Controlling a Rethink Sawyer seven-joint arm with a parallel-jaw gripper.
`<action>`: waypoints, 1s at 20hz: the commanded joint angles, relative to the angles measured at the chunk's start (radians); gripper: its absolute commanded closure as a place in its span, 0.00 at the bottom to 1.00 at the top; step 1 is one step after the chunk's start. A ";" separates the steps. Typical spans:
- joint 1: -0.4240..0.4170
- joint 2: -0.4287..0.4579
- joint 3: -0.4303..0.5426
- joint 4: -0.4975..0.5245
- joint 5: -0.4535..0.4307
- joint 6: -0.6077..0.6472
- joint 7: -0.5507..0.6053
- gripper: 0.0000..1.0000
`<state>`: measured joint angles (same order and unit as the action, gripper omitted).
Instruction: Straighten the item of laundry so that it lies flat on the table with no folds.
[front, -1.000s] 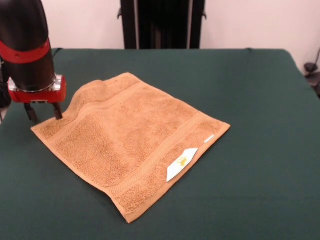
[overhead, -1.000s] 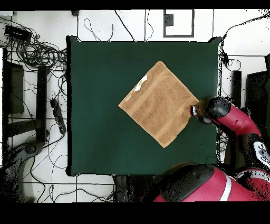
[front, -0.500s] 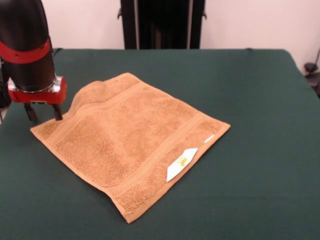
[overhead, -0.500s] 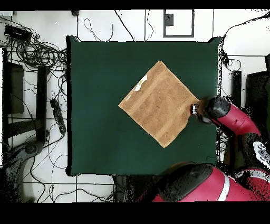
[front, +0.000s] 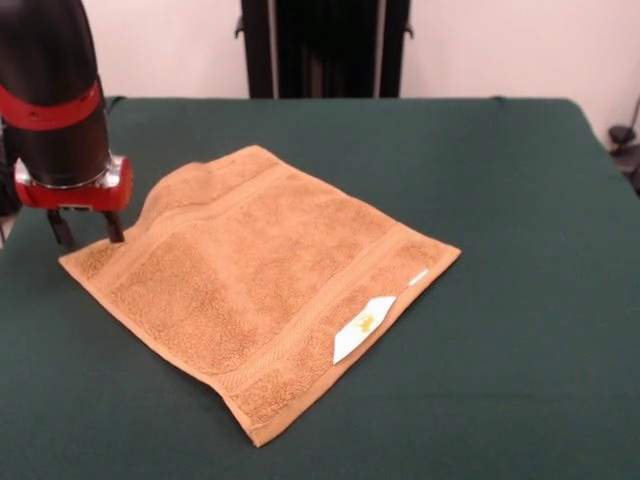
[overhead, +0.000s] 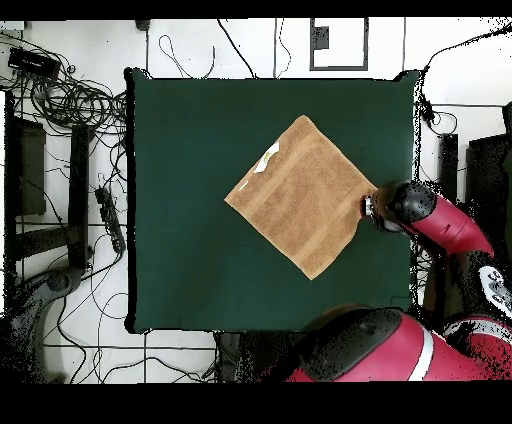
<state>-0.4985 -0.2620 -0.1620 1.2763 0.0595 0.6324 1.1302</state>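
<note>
The orange-tan towel (front: 265, 275) lies spread like a diamond on the green table (front: 520, 200). Its white label (front: 362, 326) is at the near right edge. A low raised fold runs along its far left edge, by the gripper. My gripper (front: 87, 232) hangs at the towel's left corner, open, with a fingertip on the cloth and nothing held. In the overhead view the towel (overhead: 300, 195) lies right of the table's (overhead: 180, 150) centre, with the gripper (overhead: 368, 207) at its right corner and the label (overhead: 268, 157) at the upper left edge.
The robot's pedestal (front: 322, 48) stands behind the table's far edge. Cables and floor gear (overhead: 70, 100) lie beside the table's left side in the overhead view. The arm (overhead: 440, 225) reaches in over the table's right edge.
The gripper has shifted very slightly to the left in the front view, and the towel's left corner has moved a little with it. The rest of the towel is unchanged.
</note>
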 joint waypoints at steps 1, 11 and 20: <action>0.027 0.089 0.070 -0.091 0.014 -0.011 0.190 0.00; 0.018 0.115 0.079 -0.196 -0.016 0.040 0.124 0.00; 0.018 0.113 0.094 -0.170 -0.012 0.020 0.136 0.00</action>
<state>-0.5069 -0.2009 -0.1617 1.1048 0.0566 0.6701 1.1302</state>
